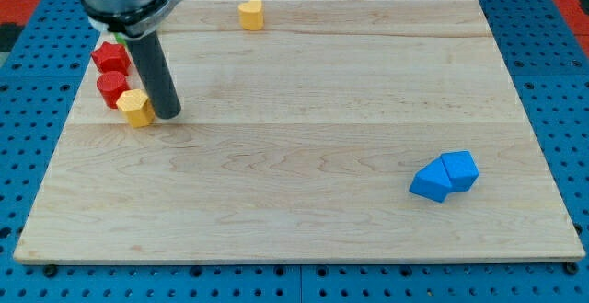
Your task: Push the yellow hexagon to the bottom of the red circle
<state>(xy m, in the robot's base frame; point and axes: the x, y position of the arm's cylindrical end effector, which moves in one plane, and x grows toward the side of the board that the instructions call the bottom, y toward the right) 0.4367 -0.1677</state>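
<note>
The yellow hexagon [136,107] lies near the board's left edge. It touches the lower right side of the red circle [112,88]. A red star-shaped block [110,58] sits just above the red circle. My tip [167,114] rests on the board right beside the yellow hexagon, on its right side, touching or nearly touching it. The dark rod rises from there toward the view's top left.
A yellow heart [250,13] lies near the board's top edge. Two blue blocks [444,176] sit together at the lower right. A bit of green [121,39] peeks out behind the rod by the red star. The wooden board [304,156] lies on a blue pegboard.
</note>
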